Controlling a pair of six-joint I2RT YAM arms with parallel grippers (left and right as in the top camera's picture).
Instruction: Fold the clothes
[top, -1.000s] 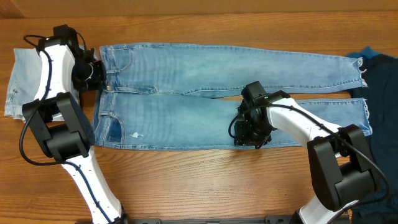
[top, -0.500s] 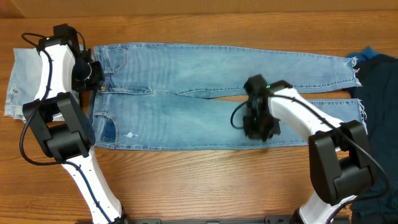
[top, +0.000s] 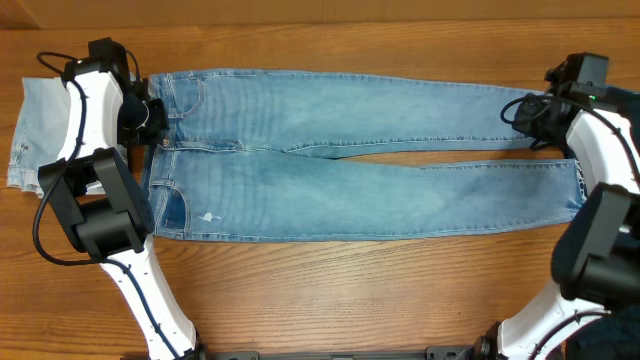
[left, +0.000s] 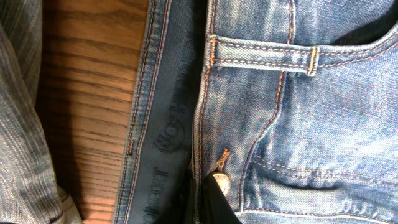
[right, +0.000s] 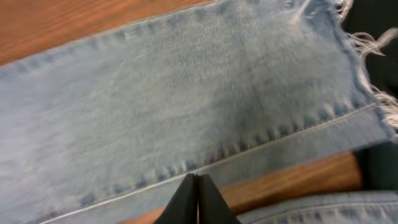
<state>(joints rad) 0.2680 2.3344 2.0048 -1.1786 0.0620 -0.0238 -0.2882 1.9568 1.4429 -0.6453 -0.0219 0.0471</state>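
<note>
A long pair of faded light-blue jeans (top: 330, 185) lies flat across the wooden table, waist at the left, both legs running right. My left gripper (top: 152, 122) is shut on the waistband (left: 168, 124), next to the metal button (left: 220, 182); only its dark fingertips (left: 214, 202) show in the left wrist view. My right gripper (top: 527, 115) hovers over the far leg near its frayed hem (right: 364, 46). Its fingers (right: 189, 202) are pressed together with nothing between them, above the leg's lower seam (right: 267, 140). A paler denim piece (top: 28, 130) lies at the far left.
A dark blue garment (top: 612, 125) lies at the table's right edge, just past the hems. The pale denim piece (left: 22, 124) sits close beside the waistband. A strip of bare wood (top: 450, 152) shows between the two legs.
My right gripper left the middle of the near leg, swung right to the far leg's hem, and shut empty. The waist shifted slightly left. The left gripper kept its hold.
</note>
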